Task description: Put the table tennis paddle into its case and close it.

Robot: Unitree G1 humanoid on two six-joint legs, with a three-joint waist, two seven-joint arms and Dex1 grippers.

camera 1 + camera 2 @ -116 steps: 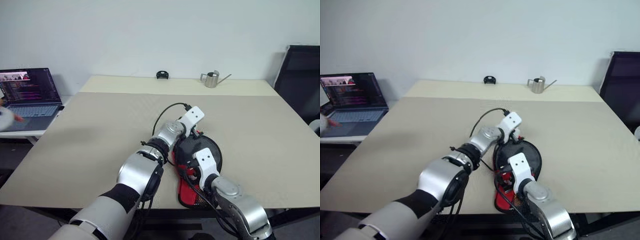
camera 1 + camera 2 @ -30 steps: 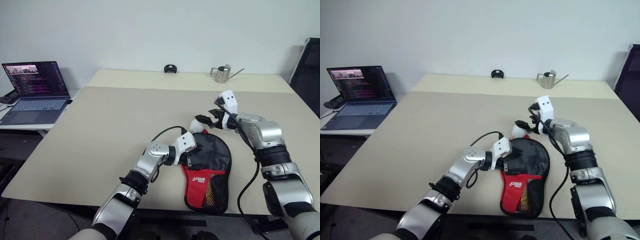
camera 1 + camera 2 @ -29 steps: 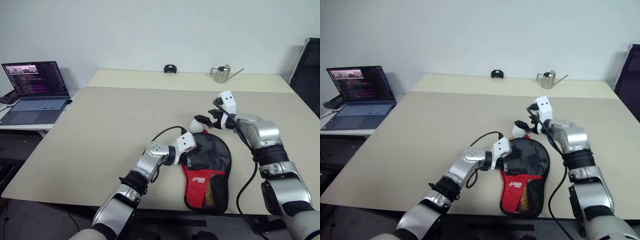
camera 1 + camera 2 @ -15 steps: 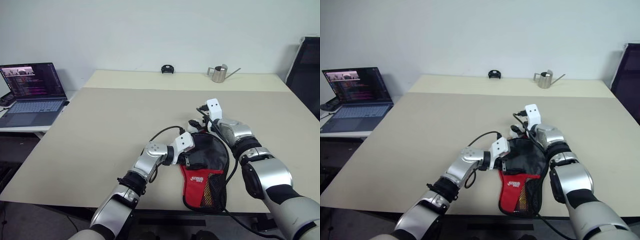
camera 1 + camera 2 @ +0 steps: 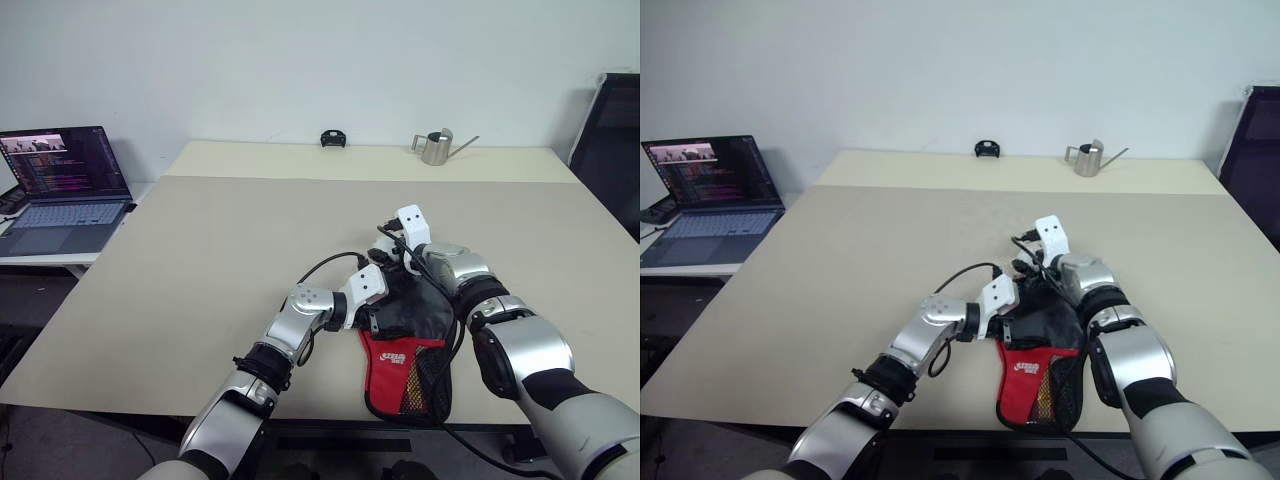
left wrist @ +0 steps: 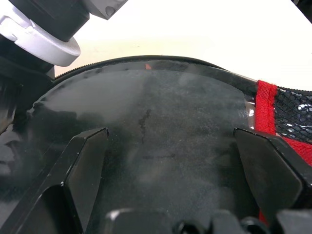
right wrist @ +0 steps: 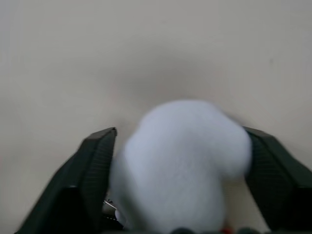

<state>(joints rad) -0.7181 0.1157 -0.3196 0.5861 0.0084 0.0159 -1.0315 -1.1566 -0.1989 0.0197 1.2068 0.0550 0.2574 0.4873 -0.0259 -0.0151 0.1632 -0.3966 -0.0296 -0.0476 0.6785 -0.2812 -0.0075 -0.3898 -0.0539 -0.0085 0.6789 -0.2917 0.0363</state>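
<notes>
Black case fabric [image 6: 161, 146] lies between our spread left hand [image 6: 170, 161] fingers while our right hand [image 7: 180, 161] brackets the white ball [image 7: 183, 165], grip uncertain; next, pull the zip closed.

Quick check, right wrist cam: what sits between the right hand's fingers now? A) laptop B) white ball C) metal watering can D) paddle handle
B: the white ball lies between the two black fingers of the right hand, over the beige table.
</notes>
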